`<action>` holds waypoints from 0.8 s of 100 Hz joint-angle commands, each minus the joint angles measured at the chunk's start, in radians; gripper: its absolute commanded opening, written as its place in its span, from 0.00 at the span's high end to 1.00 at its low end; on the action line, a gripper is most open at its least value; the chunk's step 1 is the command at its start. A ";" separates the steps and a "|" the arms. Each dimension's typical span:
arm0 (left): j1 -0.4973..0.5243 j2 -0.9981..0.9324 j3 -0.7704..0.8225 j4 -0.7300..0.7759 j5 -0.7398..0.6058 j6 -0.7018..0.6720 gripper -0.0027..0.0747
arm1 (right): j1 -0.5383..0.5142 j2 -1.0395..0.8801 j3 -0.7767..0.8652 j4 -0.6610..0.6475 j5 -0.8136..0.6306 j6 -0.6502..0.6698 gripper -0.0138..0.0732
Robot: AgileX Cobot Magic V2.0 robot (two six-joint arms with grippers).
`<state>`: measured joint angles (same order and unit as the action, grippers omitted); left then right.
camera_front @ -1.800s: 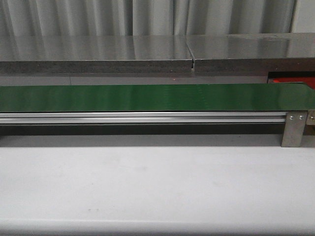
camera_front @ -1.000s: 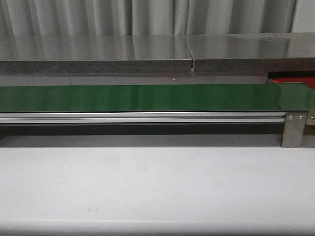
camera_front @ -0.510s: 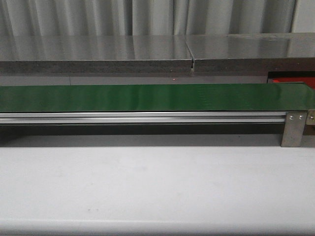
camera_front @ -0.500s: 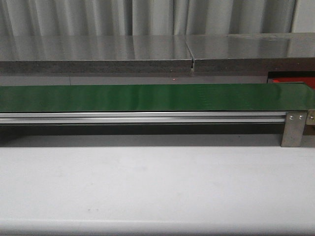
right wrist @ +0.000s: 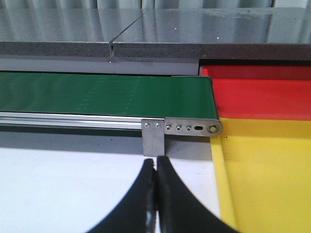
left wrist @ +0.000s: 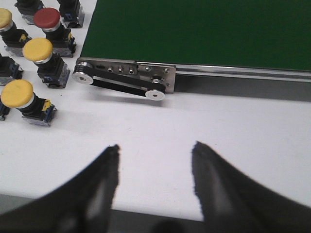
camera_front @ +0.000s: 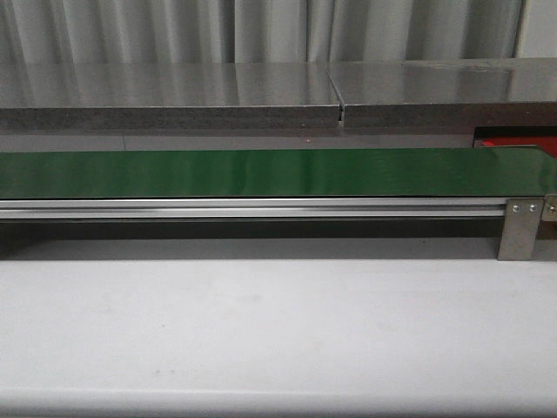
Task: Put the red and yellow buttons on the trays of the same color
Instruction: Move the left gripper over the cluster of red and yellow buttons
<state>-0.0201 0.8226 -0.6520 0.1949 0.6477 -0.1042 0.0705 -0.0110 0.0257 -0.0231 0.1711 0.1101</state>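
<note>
Far left, off the end of the green belt (left wrist: 204,29): a cluster of buttons standing on the white tabletop (left wrist: 194,131). Yellow buttons (left wrist: 38,48) in the nearer rows, one red button (left wrist: 46,18) behind them, caps up, bodies upright. My left jaws (left wrist: 154,167) stand spread and empty, high over the tabletop, with the cluster off to their outer side and ahead. Left arm is clearly the nearer one. Belt carries nothing in the front view. Far right: my right jaws (right wrist: 156,184) are pressed together, holding nothing, aimed at the belt's end bracket (right wrist: 182,128). Yellow tray (right wrist: 262,170) just beside them, red tray (right wrist: 262,94) behind it. Both trays unfilled where visible.
</note>
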 commanded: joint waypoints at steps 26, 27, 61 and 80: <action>-0.001 0.005 -0.043 -0.021 -0.050 -0.028 0.13 | 0.000 -0.017 -0.018 -0.013 -0.083 -0.004 0.98; 0.001 0.007 -0.042 -0.014 -0.047 -0.040 0.13 | 0.000 -0.017 -0.018 -0.013 -0.083 -0.004 0.98; 0.248 0.212 -0.223 0.001 0.034 -0.102 0.14 | 0.000 -0.017 -0.018 -0.013 -0.083 -0.004 0.98; 0.343 0.384 -0.324 -0.007 0.033 -0.102 0.14 | 0.000 -0.017 -0.018 -0.013 -0.083 -0.004 0.98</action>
<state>0.2956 1.1545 -0.9111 0.1917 0.7278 -0.1932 0.0705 -0.0110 0.0257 -0.0231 0.1711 0.1101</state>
